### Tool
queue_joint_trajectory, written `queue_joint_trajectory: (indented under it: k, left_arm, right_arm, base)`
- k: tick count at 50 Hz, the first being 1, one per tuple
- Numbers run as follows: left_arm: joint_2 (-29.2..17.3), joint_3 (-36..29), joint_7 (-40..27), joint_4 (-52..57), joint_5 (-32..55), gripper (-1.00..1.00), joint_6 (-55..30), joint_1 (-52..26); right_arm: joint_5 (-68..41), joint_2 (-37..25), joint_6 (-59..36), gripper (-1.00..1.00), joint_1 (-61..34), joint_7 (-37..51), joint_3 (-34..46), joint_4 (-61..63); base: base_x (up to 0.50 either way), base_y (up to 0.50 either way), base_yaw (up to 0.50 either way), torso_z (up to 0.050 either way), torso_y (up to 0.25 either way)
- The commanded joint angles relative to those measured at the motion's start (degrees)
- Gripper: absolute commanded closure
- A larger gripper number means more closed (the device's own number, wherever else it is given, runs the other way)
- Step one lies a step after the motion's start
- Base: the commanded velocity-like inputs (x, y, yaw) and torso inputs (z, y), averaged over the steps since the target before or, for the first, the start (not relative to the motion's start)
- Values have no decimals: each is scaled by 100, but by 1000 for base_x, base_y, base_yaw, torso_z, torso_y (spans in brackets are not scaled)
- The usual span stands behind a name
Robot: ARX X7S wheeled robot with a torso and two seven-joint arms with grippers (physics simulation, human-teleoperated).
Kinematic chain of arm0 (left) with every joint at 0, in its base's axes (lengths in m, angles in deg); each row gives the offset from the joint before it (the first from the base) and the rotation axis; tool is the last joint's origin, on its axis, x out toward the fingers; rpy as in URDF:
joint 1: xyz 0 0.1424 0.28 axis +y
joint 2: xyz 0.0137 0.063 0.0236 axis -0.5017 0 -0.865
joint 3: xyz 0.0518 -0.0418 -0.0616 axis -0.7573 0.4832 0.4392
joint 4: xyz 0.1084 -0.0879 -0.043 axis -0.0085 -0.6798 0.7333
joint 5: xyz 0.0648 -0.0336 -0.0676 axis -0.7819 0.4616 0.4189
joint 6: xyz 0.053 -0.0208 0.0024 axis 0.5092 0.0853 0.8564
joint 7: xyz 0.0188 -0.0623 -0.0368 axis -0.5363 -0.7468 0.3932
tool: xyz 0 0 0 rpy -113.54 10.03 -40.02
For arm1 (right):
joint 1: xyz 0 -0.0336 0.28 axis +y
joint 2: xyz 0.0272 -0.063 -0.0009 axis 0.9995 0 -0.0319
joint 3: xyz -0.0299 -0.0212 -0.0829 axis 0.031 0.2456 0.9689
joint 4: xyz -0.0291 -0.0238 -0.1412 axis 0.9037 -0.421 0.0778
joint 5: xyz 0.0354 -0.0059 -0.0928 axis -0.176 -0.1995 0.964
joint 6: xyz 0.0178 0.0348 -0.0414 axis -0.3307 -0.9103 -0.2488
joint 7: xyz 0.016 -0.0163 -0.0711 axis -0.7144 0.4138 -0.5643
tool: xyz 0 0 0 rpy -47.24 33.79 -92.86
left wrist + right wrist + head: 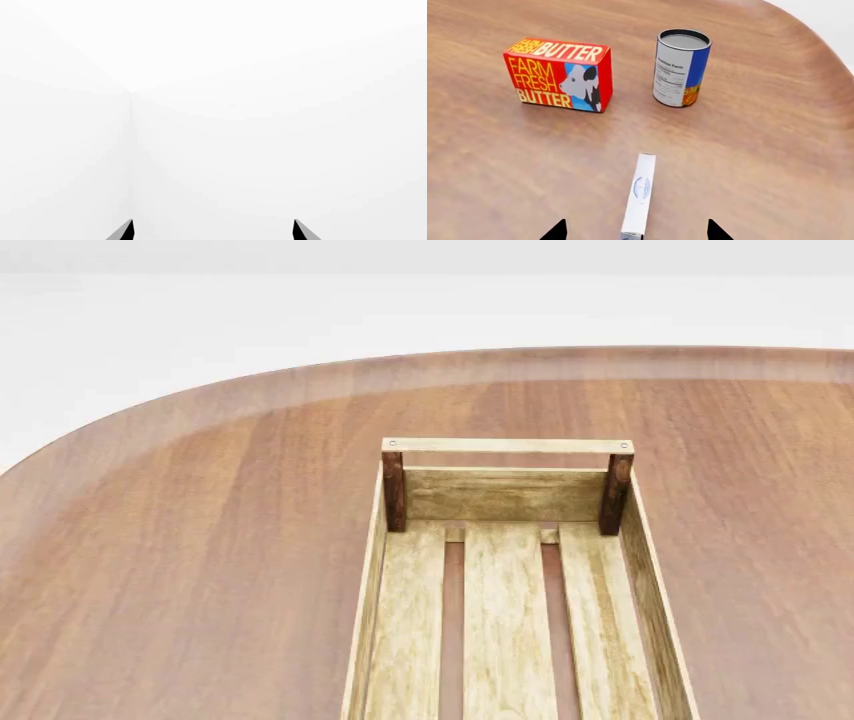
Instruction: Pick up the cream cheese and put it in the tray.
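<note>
In the right wrist view the cream cheese [640,192] is a thin white box with a blue oval logo, seen edge-on on the brown table. My right gripper [637,231] is open above it, one dark fingertip [557,231] on each side and well clear of the box. The left gripper [213,231] is open too, facing only blank white, with nothing between its tips. The tray [400,590], a light wooden slatted crate with dark corner posts, lies on the table in the head view. Neither gripper nor the cream cheese shows in that view.
A red-orange butter box [559,75] and a blue and white can [680,67] stand on the table beyond the cream cheese. The rounded table edge [820,45] curves past the can. The wooden table [200,540] spreads round the tray.
</note>
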Motion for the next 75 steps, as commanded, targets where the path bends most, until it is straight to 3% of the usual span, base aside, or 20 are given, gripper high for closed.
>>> queue_joint_trajectory:
  k: [1, 75]
  left_arm:
    - [-11, -2, -11, 13, 0, -100, -13, -6]
    - [-66, -73, -70, -12, 13, -100, -64, -46]
  right_arm:
    - [-18, -30, 106, -100, -76, 3, 31, -270]
    - [-289, -693, -339, -100, -604, 155, 14, -945]
  base:
    - [0, 0, 0, 0, 0]
    - [0, 0, 0, 0, 0]
